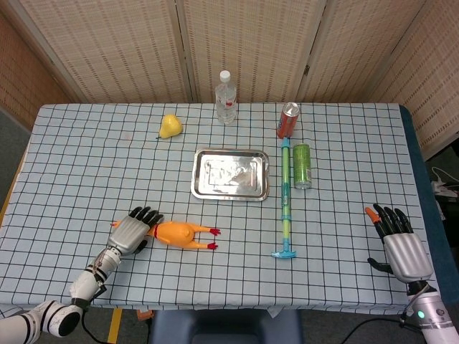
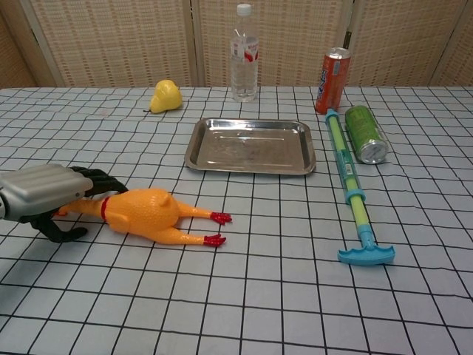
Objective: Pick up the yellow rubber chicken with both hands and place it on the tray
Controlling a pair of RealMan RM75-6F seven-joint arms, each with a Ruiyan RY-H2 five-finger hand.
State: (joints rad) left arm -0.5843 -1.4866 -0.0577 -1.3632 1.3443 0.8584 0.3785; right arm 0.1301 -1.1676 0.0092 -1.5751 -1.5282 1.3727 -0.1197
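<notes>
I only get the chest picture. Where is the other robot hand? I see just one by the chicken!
Observer: The right robot hand is far off by the right table edge, past the blue-handled pump toy.
Operator: Is it holding anything?
Observer: No, it's empty, with its fingers spread.
Operator: And the one by the chicken, is it the left one?
Observer: Yes. The head view shows the left robot hand over the head end of the yellow rubber chicken, its arm coming from the near-left table corner.
Operator: Is the chicken near the tray?
Observer: From above, the tray sits further back and slightly right, with bare cloth between them.
</notes>
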